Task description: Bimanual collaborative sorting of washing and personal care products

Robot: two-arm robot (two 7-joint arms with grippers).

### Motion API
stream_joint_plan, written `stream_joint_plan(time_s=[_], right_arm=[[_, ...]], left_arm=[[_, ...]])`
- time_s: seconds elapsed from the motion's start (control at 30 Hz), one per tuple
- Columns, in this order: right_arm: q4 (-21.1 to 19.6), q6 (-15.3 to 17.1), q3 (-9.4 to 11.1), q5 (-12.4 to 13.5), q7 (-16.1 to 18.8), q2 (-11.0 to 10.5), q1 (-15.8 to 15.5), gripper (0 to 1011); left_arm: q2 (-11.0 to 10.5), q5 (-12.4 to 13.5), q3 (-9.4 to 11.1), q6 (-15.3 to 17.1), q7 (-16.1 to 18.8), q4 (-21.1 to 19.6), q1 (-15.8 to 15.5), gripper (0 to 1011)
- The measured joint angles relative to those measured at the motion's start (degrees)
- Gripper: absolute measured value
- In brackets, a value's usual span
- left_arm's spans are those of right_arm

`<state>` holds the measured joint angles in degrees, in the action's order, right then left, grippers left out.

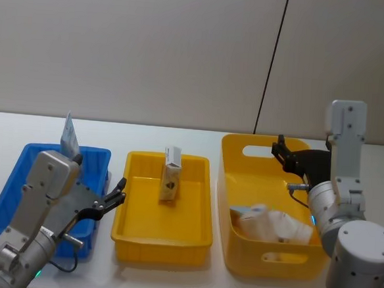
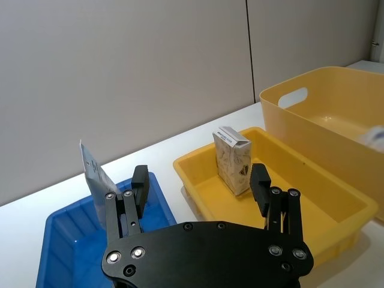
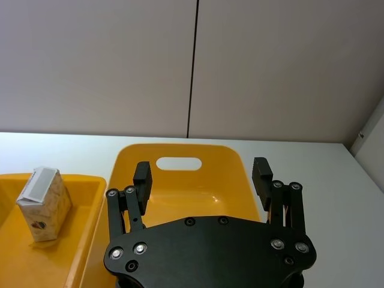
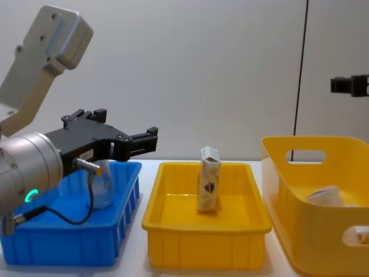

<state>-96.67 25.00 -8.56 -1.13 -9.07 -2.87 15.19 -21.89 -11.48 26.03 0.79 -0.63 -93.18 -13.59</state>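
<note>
Left tool (image 1: 117, 196) hangs above the gap between the blue bin (image 1: 17, 191) and the shallow yellow tray (image 1: 140, 229), fingers spread apart, nothing between them. In the left wrist view the left tool's two fingers (image 2: 139, 187) stand wide, framing the far tray and carton. The chest view has the left tool level, raised above the blue bin's right wall, pointing toward the tray.

Right tool (image 1: 282, 152) is up over the rear part of the deep yellow basket (image 1: 237, 252), clear of its contents, fingers apart and empty. The right wrist view looks between the spread fingers (image 3: 141, 177) straight at the basket's handle slot.

Three containers sit in a row on the white worktop (image 1: 169, 284): blue bin on the robot's left, tray in the middle, basket on the right.

Products:
- Carton (image 1: 170, 177) stands upright in the tray, toward its rear half, roughly centred across the width, with a dark mark on the front face. It touches nothing but the tray floor.
- Squeeze tube (image 1: 70, 136) stands in the blue bin near the far wall, crimped flat end up, leaning slightly. The chest view shows its translucent lower body (image 4: 102, 190) behind the left tool.
- Whitish and pale blue items (image 1: 269, 223) lie piled in the near half of the basket; I can't tell how many or which kind.
</note>
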Motion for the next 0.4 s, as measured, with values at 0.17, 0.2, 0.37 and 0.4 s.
stream_joint_plan(time_s=[0.17,0.2,0.37,0.4], right_arm=[[0.0,0.0,0.2,0.1,0.1,0.0,0.0,1004],[0.0,-0.1,0.2,0.1,0.1,0.0,0.0,1004],[0.1,-0.1,0.4,0.1,0.1,-0.1,-0.1,1004],[0.1,-0.1,0.4,0.1,0.1,-0.1,-0.1,1004]], left_arm=[[0.0,0.0,0.0,0.0,0.0,0.0,0.0,1001],[0.0,0.0,0.0,0.0,0.0,0.0,0.0,1001],[0.0,0.0,0.0,0.0,0.0,0.0,0.0,1001],[0.0,0.0,0.0,0.0,0.0,0.0,0.0,1001]])
